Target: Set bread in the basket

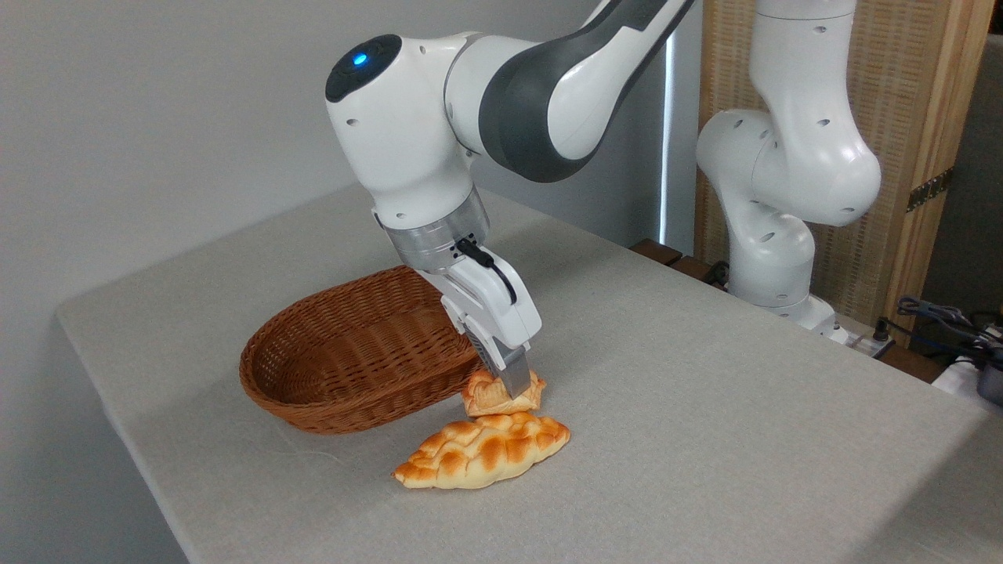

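Golden-tan bun (490, 394) sits directly under the hand (513, 384), whose fingers are clenched on it, just above the counter (705, 392); the wicker basket (353, 352) lies immediately left of the hand, rim close

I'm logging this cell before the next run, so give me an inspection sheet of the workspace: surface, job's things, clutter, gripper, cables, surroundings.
Surface: table under a grey cloth, no stains or spills seen.
Job's things: small bun between the gripper's fingers, just right of the wicker basket; whether it is lifted off the cloth cannot be told. The basket looks empty.
Clutter: braided loaf lying in front of the bun, touching it or nearly so.
Gripper: gripper pointing down, fingers closed on the bun.
Cables: a black lead on the wrist; loose cables off the table at far right.
Surroundings: grey wall behind, wooden-framed screen at right.
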### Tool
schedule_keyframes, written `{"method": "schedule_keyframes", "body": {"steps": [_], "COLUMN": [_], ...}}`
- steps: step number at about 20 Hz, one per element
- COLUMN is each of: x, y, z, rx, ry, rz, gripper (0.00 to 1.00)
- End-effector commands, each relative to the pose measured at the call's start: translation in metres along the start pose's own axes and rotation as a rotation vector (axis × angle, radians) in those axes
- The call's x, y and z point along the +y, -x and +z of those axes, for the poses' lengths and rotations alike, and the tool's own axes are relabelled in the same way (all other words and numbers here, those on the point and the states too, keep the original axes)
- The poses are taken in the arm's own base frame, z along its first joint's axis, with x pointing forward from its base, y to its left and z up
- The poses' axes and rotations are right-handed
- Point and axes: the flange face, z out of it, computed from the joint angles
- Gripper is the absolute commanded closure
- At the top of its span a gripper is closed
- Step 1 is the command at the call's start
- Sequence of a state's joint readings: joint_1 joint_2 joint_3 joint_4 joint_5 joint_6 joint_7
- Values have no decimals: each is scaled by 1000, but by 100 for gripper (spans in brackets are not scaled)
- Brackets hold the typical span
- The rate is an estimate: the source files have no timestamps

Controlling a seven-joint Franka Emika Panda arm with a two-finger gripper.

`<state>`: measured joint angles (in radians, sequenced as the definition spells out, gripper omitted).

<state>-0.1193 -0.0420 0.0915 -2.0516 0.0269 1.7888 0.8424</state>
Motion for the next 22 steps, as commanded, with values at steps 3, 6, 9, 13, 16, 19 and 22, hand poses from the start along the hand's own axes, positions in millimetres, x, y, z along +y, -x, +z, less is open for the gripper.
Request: {"method": "schedule_keyframes", "body": {"steps": [3,6,9,13,16,19,22], "x": [-1,-1,0,-11,-13,-14,-13], "y": [2,2,2,16,15,15,16], "z": [2,0,-5,-17,-28,-36,-41], "rx": [15,17,26,58,107,119,125], "ry": [-7,-8,-16,-20,-4,-13,-12], "rz": [17,19,18,-16,-32,-32,-32], "gripper": [90,90,90,90,90,90,90]}}
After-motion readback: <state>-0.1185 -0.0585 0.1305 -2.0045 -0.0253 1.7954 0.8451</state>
